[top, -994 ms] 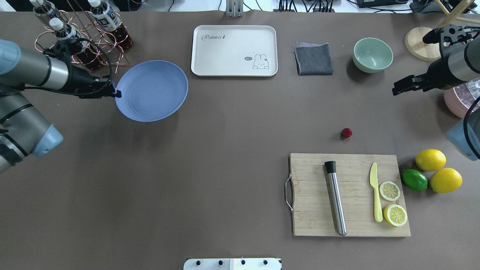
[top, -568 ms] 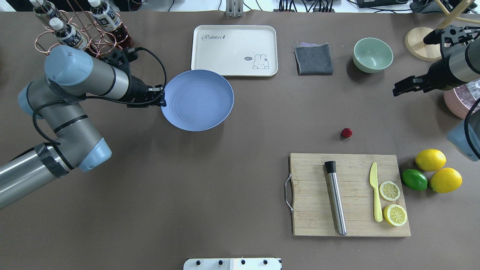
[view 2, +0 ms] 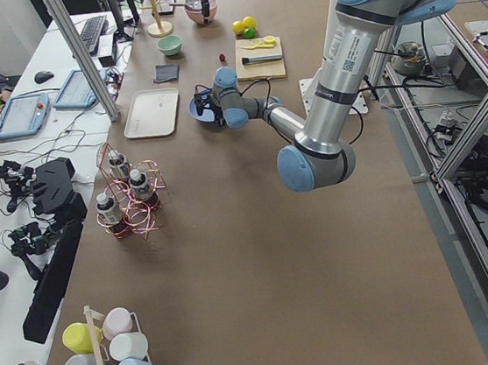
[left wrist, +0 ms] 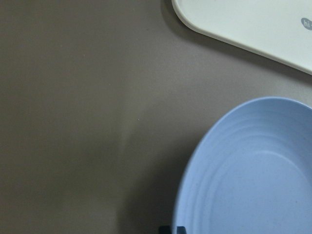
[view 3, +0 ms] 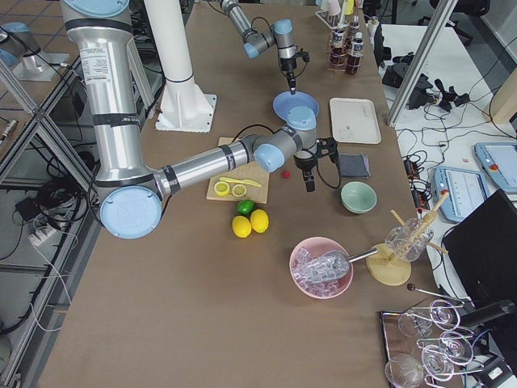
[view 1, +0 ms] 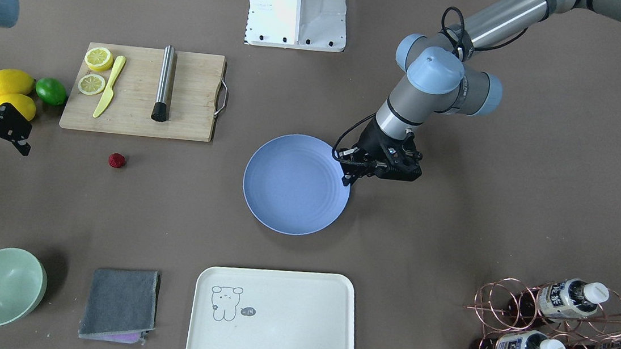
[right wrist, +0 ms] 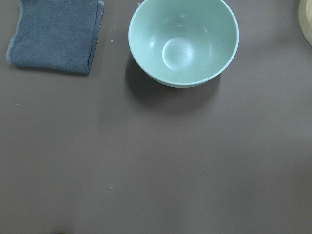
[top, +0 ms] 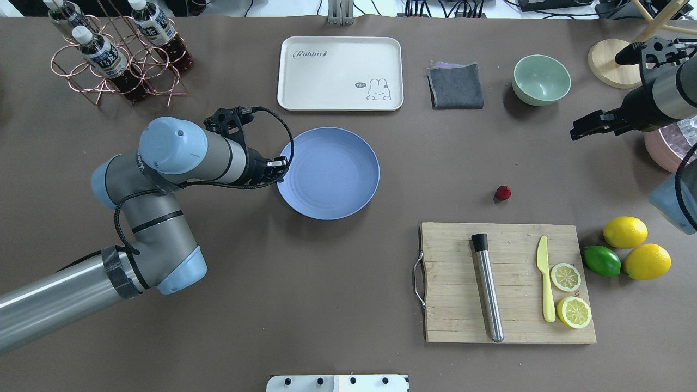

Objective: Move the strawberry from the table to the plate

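Note:
The strawberry (top: 503, 193) is a tiny dark-red fruit lying on the table (top: 326, 283), just beyond the cutting board; it also shows in the front view as the strawberry (view 1: 116, 160). My left gripper (top: 280, 163) is shut on the left rim of the blue plate (top: 332, 174), which sits at mid-table and throws a shadow on its near side. In the left wrist view the plate (left wrist: 253, 175) fills the lower right. My right gripper (top: 574, 133) hovers open and empty at the far right, well beyond the strawberry.
A cutting board (top: 509, 283) carries a steel rod, a yellow knife and lemon slices. Lemons and a lime (top: 601, 261) lie to its right. At the far side stand a cream tray (top: 340, 73), a grey cloth (top: 456, 86), a mint bowl (top: 541, 79) and a bottle rack (top: 117, 54).
My left arm has carried the plate rightward and toward the robot, from beside the bottle rack to the middle of the table. The right arm and strawberry have stayed put.

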### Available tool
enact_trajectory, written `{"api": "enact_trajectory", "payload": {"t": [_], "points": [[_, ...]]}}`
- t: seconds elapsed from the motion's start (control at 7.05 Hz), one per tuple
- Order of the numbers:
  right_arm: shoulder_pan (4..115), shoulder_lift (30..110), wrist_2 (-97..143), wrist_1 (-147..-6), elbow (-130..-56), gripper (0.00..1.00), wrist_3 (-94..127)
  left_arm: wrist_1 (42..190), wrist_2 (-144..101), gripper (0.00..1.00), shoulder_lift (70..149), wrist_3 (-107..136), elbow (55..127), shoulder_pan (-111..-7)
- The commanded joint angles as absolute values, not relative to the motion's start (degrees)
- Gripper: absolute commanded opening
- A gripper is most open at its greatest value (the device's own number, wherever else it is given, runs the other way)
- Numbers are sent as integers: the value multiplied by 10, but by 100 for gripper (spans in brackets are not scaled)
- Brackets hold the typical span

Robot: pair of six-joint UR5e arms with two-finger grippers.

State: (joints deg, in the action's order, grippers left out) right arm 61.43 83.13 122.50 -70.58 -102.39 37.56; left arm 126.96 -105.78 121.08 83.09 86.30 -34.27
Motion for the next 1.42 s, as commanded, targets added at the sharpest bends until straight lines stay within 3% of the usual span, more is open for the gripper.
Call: {"api": "enact_trajectory", "payload": {"t": [0.0,0.14,0.57,0.85,1.28], "points": [[613,829,1226,-708,-1024,99,377,1269,-1049,62,1212,830,864,-338],[613,827,1232,-710,-1024,99,377,1269,-1049,97,1212,829,865,-339],[607,824,1240,-708,-1020,98,401,1242,-1152,98,1151,747,929,-433],[580,817,1235,-705,-1026,98,452,1224,-1220,98,1048,607,970,-525],[520,802,1197,-704,-1019,97,514,1220,-1322,98,908,317,967,-714]]}}
